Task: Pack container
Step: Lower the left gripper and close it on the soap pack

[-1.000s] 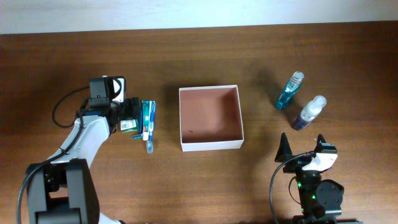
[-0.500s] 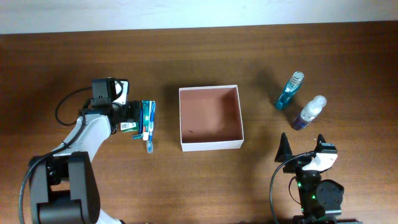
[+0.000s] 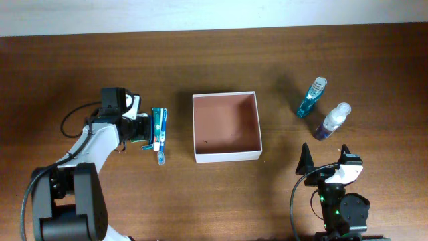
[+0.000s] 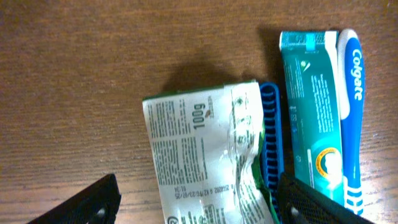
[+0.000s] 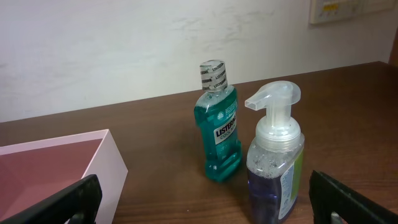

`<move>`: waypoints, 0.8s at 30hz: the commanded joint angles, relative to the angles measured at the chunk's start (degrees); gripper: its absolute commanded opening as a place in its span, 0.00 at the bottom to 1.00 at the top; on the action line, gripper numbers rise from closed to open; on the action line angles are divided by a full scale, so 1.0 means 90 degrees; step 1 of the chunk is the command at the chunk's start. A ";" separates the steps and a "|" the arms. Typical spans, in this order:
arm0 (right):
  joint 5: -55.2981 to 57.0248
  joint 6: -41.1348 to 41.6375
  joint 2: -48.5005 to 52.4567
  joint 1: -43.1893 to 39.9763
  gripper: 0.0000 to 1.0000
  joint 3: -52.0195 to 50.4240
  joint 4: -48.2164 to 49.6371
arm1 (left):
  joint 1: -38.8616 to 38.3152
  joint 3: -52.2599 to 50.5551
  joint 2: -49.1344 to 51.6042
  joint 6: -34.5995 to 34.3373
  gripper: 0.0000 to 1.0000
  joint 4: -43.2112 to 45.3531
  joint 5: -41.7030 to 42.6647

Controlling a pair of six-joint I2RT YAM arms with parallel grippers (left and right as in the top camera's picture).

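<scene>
Wooden table [image 3: 214, 60] bears container [image 3: 227, 156], mouthwash [image 3: 310, 100], pump bottle [image 3: 332, 122], packet [image 4: 199, 162], toothpaste [image 4: 311, 106], toothbrush [image 4: 352, 112], perhaps comb [image 4: 272, 137].

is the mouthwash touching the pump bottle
Apart. The overhead view shows a plain gap between the mouthwash and the pump bottle.

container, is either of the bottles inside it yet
No, the mouthwash bottle and the pump bottle both stand outside the container, apart from its walls.
</scene>
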 commanded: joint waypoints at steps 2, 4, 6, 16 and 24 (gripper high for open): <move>0.0010 0.0046 -0.0046 -0.0051 0.98 -0.0029 -0.0049 | -0.0015 0.0121 0.0109 0.0053 0.81 -0.0083 0.0044; 0.0010 0.0046 -0.0046 -0.0051 0.98 -0.0029 -0.0049 | -0.0015 0.0119 0.0109 0.0053 0.81 -0.0114 0.0044; 0.0010 0.0046 -0.0046 -0.0051 0.98 -0.0029 -0.0049 | -0.0015 0.0121 0.0112 0.0053 0.81 -0.0126 0.0044; 0.0010 0.0046 -0.0046 -0.0051 0.98 -0.0029 -0.0049 | -0.0015 0.0121 0.0112 0.0053 0.82 -0.0194 0.0046; 0.0010 0.0046 -0.0046 -0.0051 0.98 -0.0029 -0.0049 | -0.0015 0.0121 0.0109 0.0053 0.82 -0.0236 0.0049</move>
